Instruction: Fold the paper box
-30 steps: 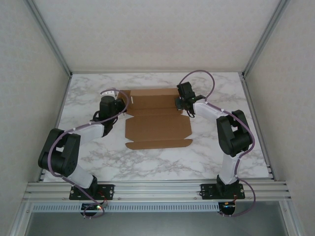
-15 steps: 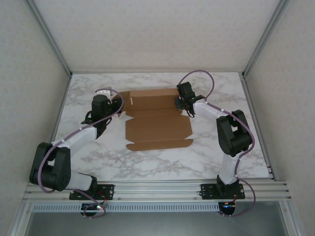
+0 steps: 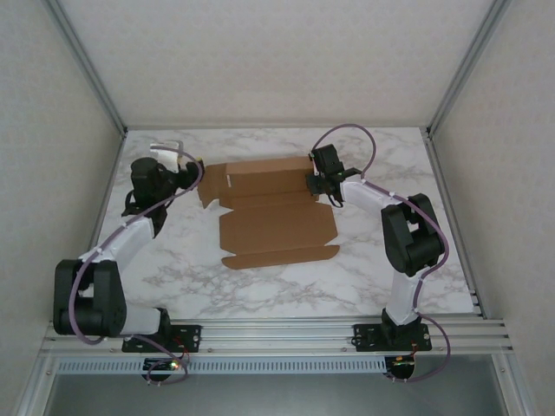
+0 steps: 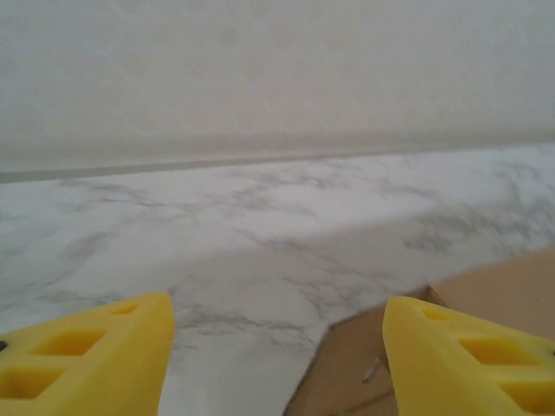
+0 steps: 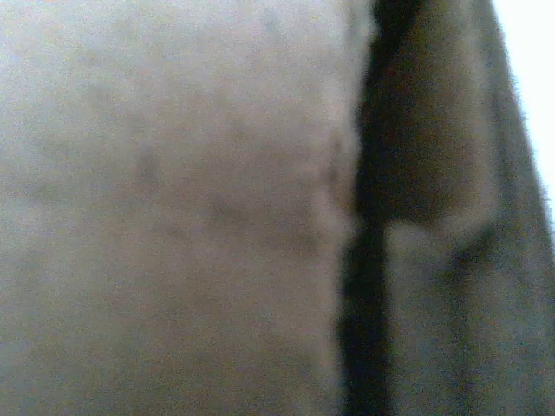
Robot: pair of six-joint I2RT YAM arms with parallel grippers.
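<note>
The paper box point(image 3: 277, 227) rests on the marble tabletop point(image 3: 260, 286), between the two tools, mostly lying flat with the rear panel tilting up. Clenching that panel's right end with the right tool point(image 3: 319, 184). Holding the left tool point(image 4: 276, 310) released, yellow fingers point(image 4: 104, 347) standing apart, the box's corner lying just beyond its right finger.

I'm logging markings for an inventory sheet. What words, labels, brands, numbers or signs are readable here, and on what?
No readable text anywhere.
The paper box: plain brown, unprinted; a small pale spot near its far left corner is too small to tell.
Yellow fingers of the left gripper and the marble table: no marks.
Right wrist view: too blurred to read.
</note>
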